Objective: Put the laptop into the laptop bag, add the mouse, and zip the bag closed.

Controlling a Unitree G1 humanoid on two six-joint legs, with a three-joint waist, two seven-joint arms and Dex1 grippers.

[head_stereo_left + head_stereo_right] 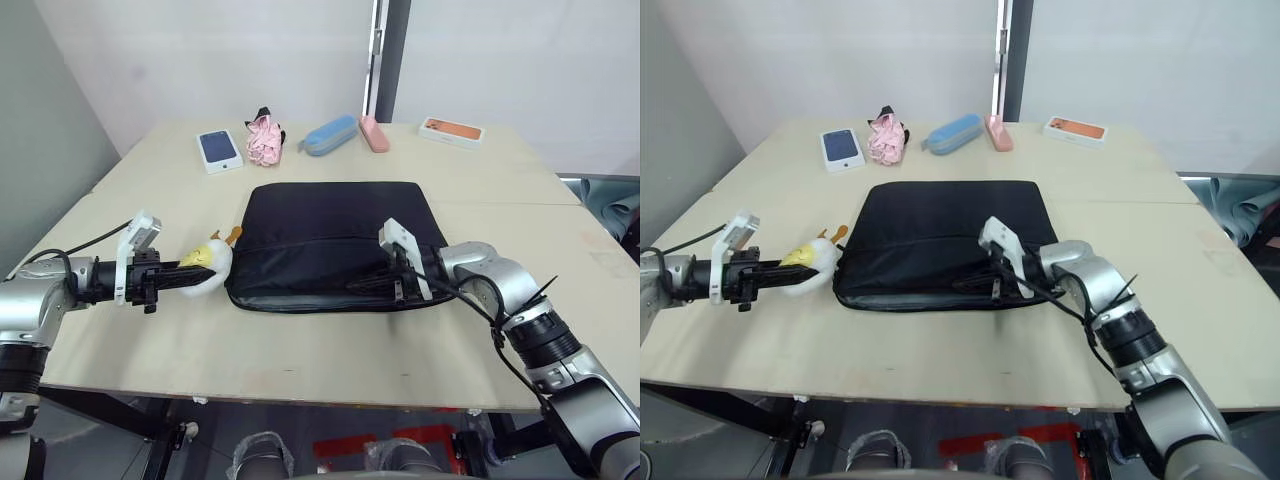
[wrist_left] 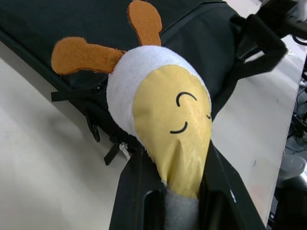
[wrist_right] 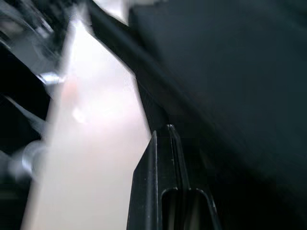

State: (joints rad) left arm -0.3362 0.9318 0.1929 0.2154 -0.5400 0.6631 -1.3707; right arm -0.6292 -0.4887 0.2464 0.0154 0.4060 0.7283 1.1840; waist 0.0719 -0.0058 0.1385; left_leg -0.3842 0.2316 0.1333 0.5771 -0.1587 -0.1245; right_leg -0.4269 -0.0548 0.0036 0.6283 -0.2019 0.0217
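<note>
Laptop bag [image 1: 335,240] lies flat at frame centre on the table [image 1: 300,350], long axis left to right, looking closed up; laptop and mouse not seen, presumably inside. Left gripper [image 1: 172,276], at left of frame, is clamped on the plush duck charm [image 2: 165,124] hanging off the bag's left end, so it anchors that end. Right gripper [image 1: 372,284] sits on the bag's front edge, right of centre, fingers pressed together, likely pinching the zipper pull, though the pull itself is hidden. The zipper line runs along that front edge between both grippers. Right arm is the nearer one for the zip.
</note>
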